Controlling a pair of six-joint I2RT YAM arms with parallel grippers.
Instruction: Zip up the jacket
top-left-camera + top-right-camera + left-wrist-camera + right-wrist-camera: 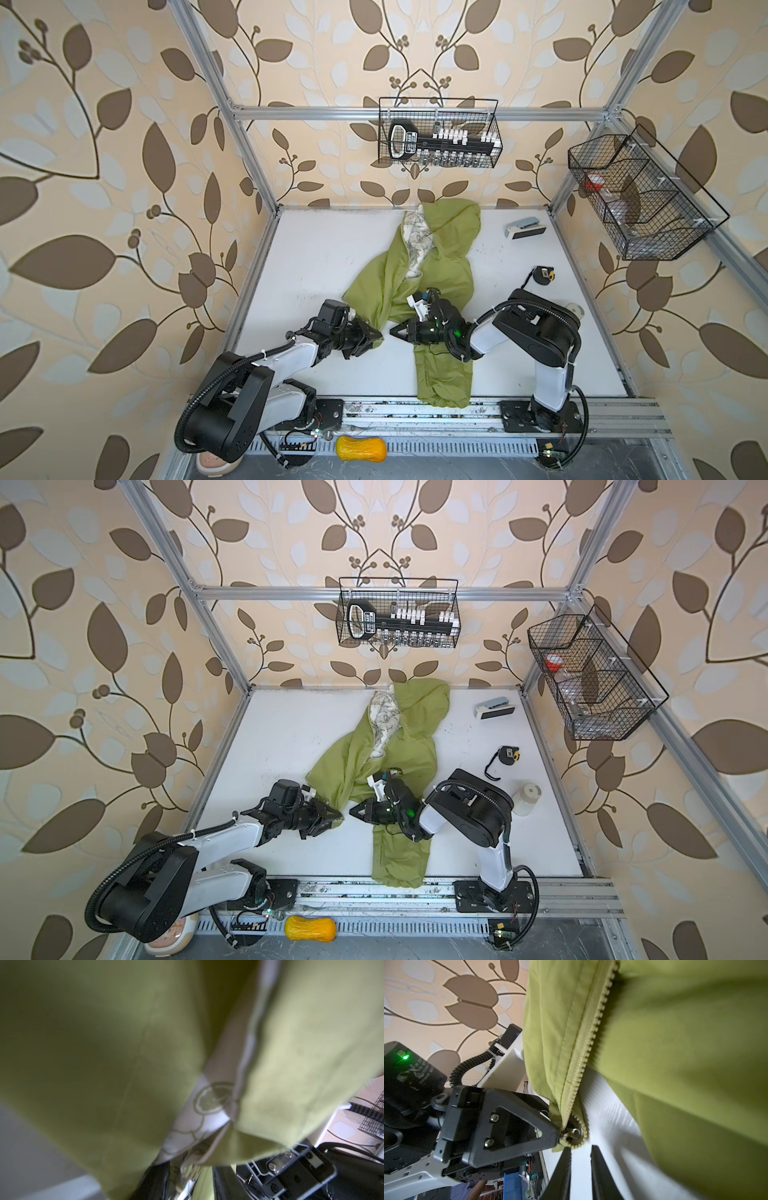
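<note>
Fingers at the zip's end

Right gripper (393, 331) fingers (562, 1172) sit slightly apart, empty. Left gripper (375, 336) touches the slider (572, 1133); squeezing or not, cannot tell. Jacket (440, 266), middle of frame, looks soft, light, floppy: best pinched at its hem by the slider
</note>
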